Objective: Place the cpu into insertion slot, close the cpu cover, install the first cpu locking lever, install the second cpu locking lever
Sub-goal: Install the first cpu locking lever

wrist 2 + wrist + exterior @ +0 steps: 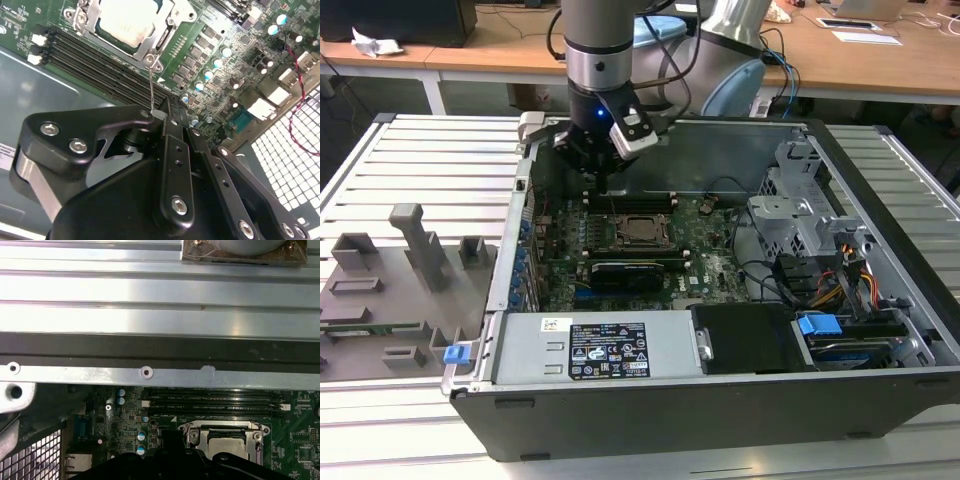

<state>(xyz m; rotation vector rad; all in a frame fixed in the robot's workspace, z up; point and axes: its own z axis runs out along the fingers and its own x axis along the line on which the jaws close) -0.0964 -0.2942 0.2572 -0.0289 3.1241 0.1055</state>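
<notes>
- The cpu (125, 22) sits in the insertion slot (161, 31) on the green circuit board (220, 50); its pale metal top shows in both wrist views, so the first step looks done.
- The cpu cover (92, 27) lies down flat around the chip, framing it; judged closed.
- A thin wire lever (151, 87) rises from the near corner of the socket up to the gripper (161, 116).
- The fingers are pressed together and pinch the bent tip of that lever, judging from the second wrist view.
- The lever stands up from the socket, not latched down; locking is in progress.
- I cannot tell which of the two levers this is, nor whether the other one is already hooked.
- In the exterior view the gripper (605, 185) hangs over the back edge of the socket inside the open computer case (880, 330).
</notes>
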